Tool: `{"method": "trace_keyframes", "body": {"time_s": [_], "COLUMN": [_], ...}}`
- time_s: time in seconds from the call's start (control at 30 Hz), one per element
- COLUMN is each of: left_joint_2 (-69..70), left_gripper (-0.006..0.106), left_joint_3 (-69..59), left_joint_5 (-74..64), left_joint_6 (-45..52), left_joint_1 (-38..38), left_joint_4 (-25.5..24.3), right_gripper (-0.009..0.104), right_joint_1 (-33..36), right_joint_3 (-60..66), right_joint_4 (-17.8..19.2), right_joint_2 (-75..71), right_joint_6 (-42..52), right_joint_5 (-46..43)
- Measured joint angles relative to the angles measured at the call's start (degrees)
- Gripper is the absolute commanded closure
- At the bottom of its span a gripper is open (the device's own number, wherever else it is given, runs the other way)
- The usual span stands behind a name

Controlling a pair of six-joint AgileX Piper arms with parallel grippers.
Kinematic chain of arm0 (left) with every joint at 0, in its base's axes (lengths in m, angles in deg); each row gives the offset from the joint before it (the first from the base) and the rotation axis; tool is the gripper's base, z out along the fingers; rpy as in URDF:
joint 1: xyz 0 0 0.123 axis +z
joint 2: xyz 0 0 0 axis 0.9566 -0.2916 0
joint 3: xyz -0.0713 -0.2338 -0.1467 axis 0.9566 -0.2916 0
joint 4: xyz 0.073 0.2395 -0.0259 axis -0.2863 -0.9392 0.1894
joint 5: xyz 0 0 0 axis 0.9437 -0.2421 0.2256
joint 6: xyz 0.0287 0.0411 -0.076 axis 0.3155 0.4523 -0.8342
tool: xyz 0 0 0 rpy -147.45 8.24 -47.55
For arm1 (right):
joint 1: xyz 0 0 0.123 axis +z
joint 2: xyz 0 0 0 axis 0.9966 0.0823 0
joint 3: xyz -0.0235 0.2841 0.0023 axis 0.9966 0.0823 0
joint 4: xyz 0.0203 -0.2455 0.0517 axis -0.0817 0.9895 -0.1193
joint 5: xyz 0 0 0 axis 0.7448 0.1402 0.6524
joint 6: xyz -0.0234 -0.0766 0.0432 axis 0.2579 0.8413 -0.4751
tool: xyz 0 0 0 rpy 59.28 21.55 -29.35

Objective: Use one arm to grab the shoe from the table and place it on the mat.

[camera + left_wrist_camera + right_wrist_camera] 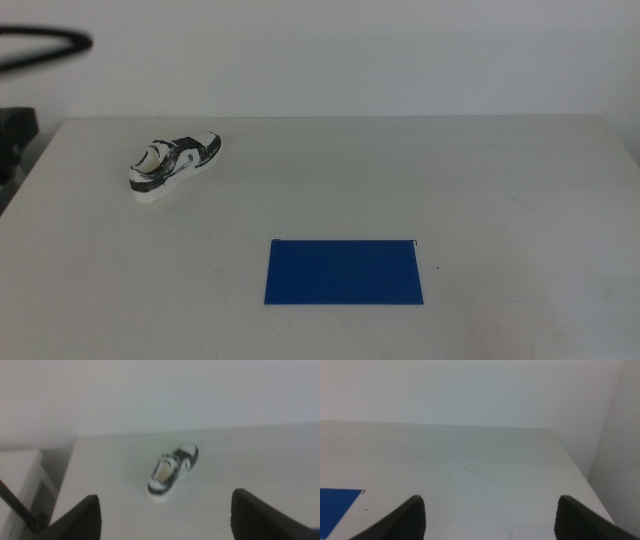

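The shoe (173, 165), a small white sneaker with black and grey mottled panels, lies on the table (400, 170) at the far left, toe pointing right and back. The deep-blue mat (343, 271) lies flat near the front middle, apart from the shoe. My left gripper (165, 512) is open and empty; in the left wrist view the shoe (172, 469) lies on the table ahead of it, between the lines of its two jaws and some way off. My right gripper (490, 512) is open and empty above the table's right part, with a corner of the mat (337, 505) in its view.
A thick black cable (45, 45) of the left arm loops at the upper left, above a dark arm part (15, 135) beside the table's left edge. A white unit (20, 475) stands off the table's left side. A wall rises behind the table.
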Motion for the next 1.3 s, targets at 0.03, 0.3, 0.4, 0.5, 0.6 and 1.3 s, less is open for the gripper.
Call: {"method": "trace_keyframes", "body": {"time_s": [0.03,0.3,0.4,0.5,0.6,1.3], "left_joint_2": [-1.0,-13.8,-19.4,-25.6,-31.7,-62.8], "left_gripper": [0.015,0.015,0.015,0.015,0.015,0.015], "left_joint_3": [1.4,16.0,22.8,29.4,35.9,58.9], "left_joint_5": [-1.4,-20.9,-26.6,-30.5,-34.0,-37.7], "left_joint_6": [-0.1,0.6,1.9,4.4,6.5,12.8], "left_joint_1": [0.0,0.0,0.0,0.0,0.0,0.0], "left_joint_4": [0.1,-0.2,-0.6,-0.9,-1.0,-1.2], "right_gripper": [0.029,0.029,0.029,0.029,0.029,0.029], "right_joint_1": [0.0,0.0,0.0,0.0,0.0,0.0], "right_joint_3": [0.0,0.0,0.0,0.0,0.0,0.0], "right_joint_4": [0.0,0.0,0.0,0.0,0.0,0.0], "right_joint_2": [0.0,0.0,0.0,0.0,0.0,0.0], "right_joint_6": [0.0,0.0,0.0,0.0,0.0,0.0], "right_joint_5": [0.0,0.0,0.0,0.0,0.0,0.0]}}
